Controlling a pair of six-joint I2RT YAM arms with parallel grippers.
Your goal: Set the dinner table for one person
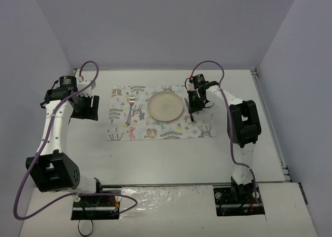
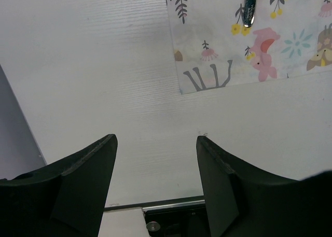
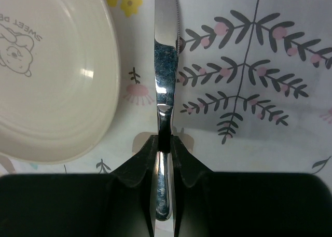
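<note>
The off-white dinner table [image 1: 155, 159] carries a white animal-and-leaf printed cloth [image 1: 202, 130]. A cream plate [image 1: 166, 106] sits in the cloth's middle, with a fork [image 1: 129, 110] to its left. My right gripper [image 1: 193, 108] is over the cloth just right of the plate. In the right wrist view it [image 3: 164, 141] is shut on the handle of a metal knife [image 3: 166, 66], whose blade points away alongside the plate [image 3: 52, 81]. My left gripper [image 1: 85, 107] is open and empty over bare table left of the cloth, as the left wrist view [image 2: 155, 143] shows.
The left wrist view shows the cloth's corner [image 2: 290, 45], the fork's handle end [image 2: 249, 9] and a metal edge rail [image 2: 155, 203]. Grey walls enclose the table on three sides. The arm bases stand at the near edge.
</note>
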